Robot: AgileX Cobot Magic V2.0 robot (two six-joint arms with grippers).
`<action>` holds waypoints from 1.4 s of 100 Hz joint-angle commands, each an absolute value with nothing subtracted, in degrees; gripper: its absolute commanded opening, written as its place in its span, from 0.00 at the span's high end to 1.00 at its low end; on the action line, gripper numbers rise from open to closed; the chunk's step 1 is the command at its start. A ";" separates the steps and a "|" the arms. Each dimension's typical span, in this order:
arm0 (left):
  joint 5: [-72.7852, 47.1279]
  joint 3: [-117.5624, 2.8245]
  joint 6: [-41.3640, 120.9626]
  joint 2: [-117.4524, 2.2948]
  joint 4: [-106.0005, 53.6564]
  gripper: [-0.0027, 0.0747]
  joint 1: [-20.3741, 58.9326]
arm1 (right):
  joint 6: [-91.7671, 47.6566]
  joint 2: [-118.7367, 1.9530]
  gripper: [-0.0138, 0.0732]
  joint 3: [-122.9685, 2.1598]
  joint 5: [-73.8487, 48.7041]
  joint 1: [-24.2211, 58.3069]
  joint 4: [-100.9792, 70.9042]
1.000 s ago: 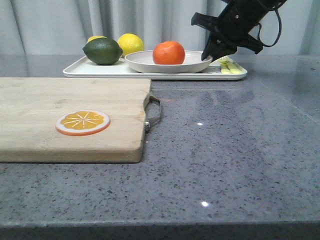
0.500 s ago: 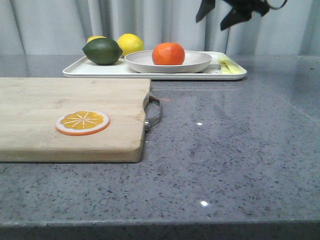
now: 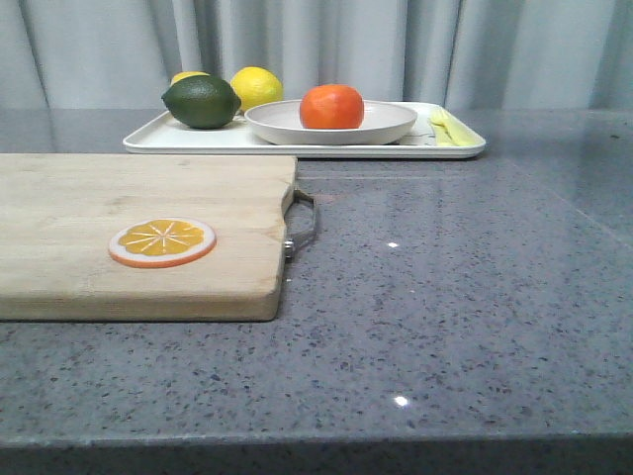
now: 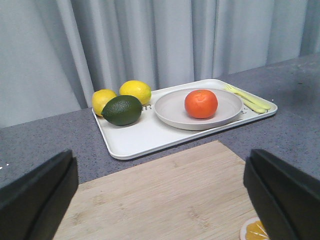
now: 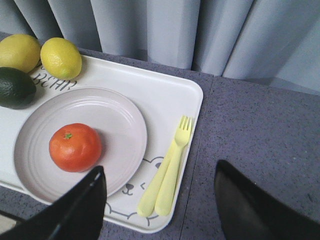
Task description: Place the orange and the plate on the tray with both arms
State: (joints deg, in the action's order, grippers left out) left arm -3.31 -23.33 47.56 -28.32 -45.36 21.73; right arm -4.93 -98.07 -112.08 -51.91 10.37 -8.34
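Hovering, left arm: the left gripper hangs above the pale wooden cutting board, tilted forward toward the curtain; its two black fingers sit far apart at either side of the wrist view, jaws spread wide with nothing between them.
Right arm: the right gripper is raised over the near right corner of the tray, looking steeply down; its black fingers are only partly open, holding nothing.
Front view: neither arm shows there.
Orange: the round bright-orange fruit rests inside the plate, ahead of the right jaws and nearer the left-hand finger; it lies well beyond the left jaws, roughly on their midline.
Plate: the shallow round off-white plate lies flat on the tray.
Tray: the flat rectangular white tray sits on the grey speckled countertop, past the far edge of the board.
Other items on tray: a dark green avocado and two yellow lemons touching it; a pale yellow fork lies beside the plate, just ahead of the gap in the right jaws.
On the board: a flat orange slice disc.
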 commanded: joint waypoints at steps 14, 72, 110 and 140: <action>1.14 -24.99 47.65 -28.51 -45.49 0.14 21.55 | -7.23 -80.64 0.31 -94.73 -39.14 9.96 -7.96; 1.26 -24.99 47.65 -28.51 -45.49 0.14 21.55 | -7.46 -31.22 0.31 -36.05 -14.96 9.96 -7.89; 1.26 -24.99 47.65 -28.51 -45.49 0.14 21.55 | -7.46 -21.93 0.31 -26.18 -13.44 9.96 -7.89; 1.26 -24.99 47.65 -28.51 -45.49 0.48 21.55 | -7.46 -21.93 0.52 -26.18 -11.72 9.96 -7.89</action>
State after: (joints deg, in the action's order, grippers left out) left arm -2.07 -23.33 47.56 -28.32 -45.36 21.73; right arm -6.77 -21.59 -24.75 -17.14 10.37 -8.34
